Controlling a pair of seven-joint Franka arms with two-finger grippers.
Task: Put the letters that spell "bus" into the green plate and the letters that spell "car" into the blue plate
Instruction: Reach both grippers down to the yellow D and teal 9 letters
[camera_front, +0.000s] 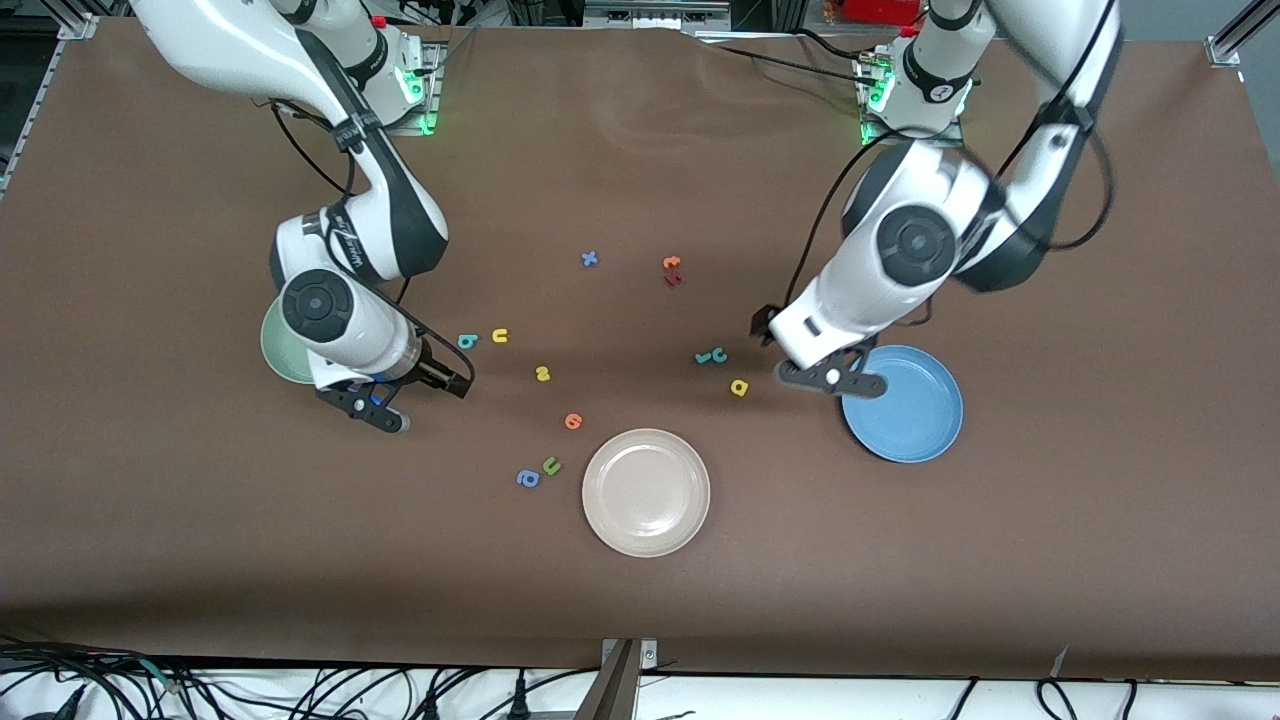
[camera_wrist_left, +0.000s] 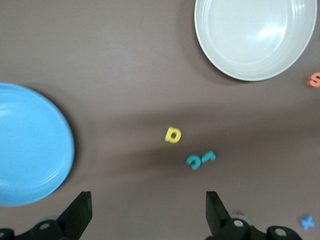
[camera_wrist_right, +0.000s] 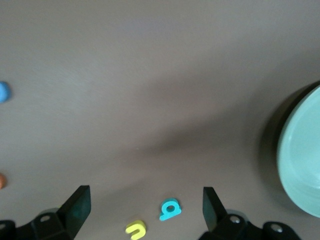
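The teal b (camera_front: 467, 341) (camera_wrist_right: 170, 210) and yellow u (camera_front: 499, 336) (camera_wrist_right: 136, 230) lie side by side, with my right gripper (camera_front: 447, 378) (camera_wrist_right: 145, 200) open in the air over them. The yellow s (camera_front: 543, 374) lies nearer the front camera. My right arm partly hides the green plate (camera_front: 275, 345) (camera_wrist_right: 305, 160). The teal c (camera_front: 718, 354) (camera_wrist_left: 194, 161), teal r (camera_front: 703, 358) (camera_wrist_left: 209, 156) and yellow a (camera_front: 739, 388) (camera_wrist_left: 173, 135) lie beside the blue plate (camera_front: 905, 405) (camera_wrist_left: 30, 145). My left gripper (camera_front: 765, 325) (camera_wrist_left: 148, 210) hangs open over bare table next to them.
A beige plate (camera_front: 646, 491) (camera_wrist_left: 255, 35) sits nearest the front camera. Beside it lie an orange letter (camera_front: 573, 421), a green u (camera_front: 551, 465) and a blue a (camera_front: 527, 479). A blue x (camera_front: 589, 259), an orange letter (camera_front: 672, 263) and a red letter (camera_front: 672, 279) lie toward the robots.
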